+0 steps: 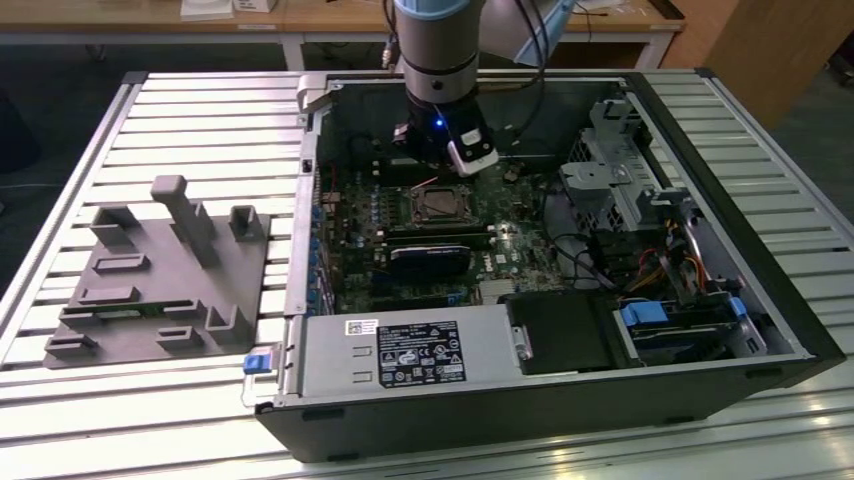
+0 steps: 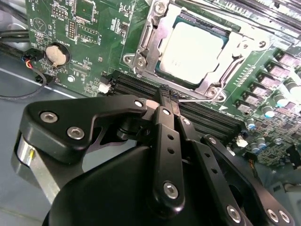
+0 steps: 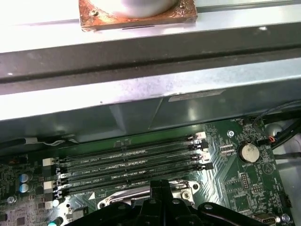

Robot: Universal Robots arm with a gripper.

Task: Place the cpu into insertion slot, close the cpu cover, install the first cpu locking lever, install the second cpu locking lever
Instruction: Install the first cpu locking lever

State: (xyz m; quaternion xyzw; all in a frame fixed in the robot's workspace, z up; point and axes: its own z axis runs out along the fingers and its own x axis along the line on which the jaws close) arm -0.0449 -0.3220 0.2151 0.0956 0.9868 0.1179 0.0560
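Light falls from overhead in the exterior view. The table (image 1: 80, 400) slats glare white along the near edge and at the near left corner, while the inside of the case (image 1: 787, 330) lies in dim shadow (a small blue lamp (image 1: 439, 125) glows on the arm (image 1: 434, 40)). In the second wrist view the cpu (image 2: 190, 49) top washes out pale, and the black gripper (image 2: 167, 96) carries a soft sheen. In the first wrist view the metal rail (image 3: 141, 33) burns out white, and the board (image 3: 244, 183) beneath is dimmer and evenly lit.
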